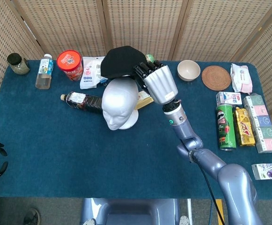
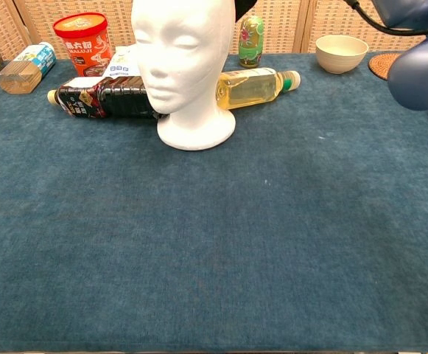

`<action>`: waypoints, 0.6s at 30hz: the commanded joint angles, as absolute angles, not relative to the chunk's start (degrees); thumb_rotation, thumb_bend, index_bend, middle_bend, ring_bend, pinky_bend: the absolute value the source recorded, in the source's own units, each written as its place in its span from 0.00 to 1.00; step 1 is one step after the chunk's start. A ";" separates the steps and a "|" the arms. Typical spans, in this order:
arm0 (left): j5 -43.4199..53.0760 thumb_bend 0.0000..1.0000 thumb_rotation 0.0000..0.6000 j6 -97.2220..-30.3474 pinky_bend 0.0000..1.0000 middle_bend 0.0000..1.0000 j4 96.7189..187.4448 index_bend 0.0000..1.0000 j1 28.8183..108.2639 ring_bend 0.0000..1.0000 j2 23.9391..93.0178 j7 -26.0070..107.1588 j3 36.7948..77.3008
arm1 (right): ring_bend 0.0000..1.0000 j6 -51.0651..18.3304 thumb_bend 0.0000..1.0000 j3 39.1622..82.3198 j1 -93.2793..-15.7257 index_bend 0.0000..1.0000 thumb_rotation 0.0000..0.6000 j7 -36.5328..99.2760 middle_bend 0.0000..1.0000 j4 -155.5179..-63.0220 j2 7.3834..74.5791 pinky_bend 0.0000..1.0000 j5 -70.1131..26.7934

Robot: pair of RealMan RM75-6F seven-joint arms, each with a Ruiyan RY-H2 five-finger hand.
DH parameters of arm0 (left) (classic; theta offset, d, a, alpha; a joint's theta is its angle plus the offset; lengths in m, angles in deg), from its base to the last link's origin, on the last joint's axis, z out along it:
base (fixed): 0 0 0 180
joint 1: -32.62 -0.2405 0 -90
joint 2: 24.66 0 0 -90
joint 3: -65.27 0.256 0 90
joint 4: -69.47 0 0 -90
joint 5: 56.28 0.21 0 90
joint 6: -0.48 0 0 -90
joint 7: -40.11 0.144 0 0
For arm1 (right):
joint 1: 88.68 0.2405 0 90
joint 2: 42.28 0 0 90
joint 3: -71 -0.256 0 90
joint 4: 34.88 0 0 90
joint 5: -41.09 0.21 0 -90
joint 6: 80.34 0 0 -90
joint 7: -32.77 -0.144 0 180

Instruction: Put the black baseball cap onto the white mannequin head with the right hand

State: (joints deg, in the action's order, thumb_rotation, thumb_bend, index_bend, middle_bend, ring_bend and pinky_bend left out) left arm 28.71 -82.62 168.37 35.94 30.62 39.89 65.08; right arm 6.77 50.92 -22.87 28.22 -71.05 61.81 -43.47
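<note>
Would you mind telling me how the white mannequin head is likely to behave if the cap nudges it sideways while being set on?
The white mannequin head looks like foam, so probably light and easily shoved. It stands tall on a narrow round base, so a push near the crown from the black cap in the right hand might tip it. The dark bottle lying beside it may brace that side slightly.

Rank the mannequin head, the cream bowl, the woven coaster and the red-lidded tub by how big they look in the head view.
1. white mannequin head, clearly largest.
2. woven coaster and red-lidded tub look about alike; I would not rank them.
3. cream bowl.
</note>
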 commanded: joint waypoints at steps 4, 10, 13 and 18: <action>28.86 0.34 1.00 -82.43 0.33 0.31 168.39 0.46 36.18 0.26 30.77 40.12 65.00 | 0.68 9.13 0.71 52.75 -24.67 0.77 1.00 29.89 0.64 -74.67 60.36 0.74 -45.47; 28.79 0.34 1.00 -82.05 0.33 0.31 168.43 0.45 36.38 0.26 30.94 40.47 65.01 | 0.68 10.46 0.71 53.89 -26.50 0.77 1.00 31.31 0.64 -78.42 59.24 0.74 -46.50; 28.84 0.34 1.00 -82.10 0.33 0.31 168.51 0.45 36.41 0.26 30.99 40.69 64.98 | 0.68 11.17 0.71 54.77 -27.36 0.77 1.00 31.96 0.64 -79.96 58.81 0.74 -47.43; 28.74 0.34 1.00 -81.91 0.33 0.31 168.60 0.46 36.47 0.26 31.06 40.98 65.03 | 0.68 12.42 0.71 56.04 -28.97 0.77 1.00 33.17 0.63 -82.96 58.18 0.74 -48.82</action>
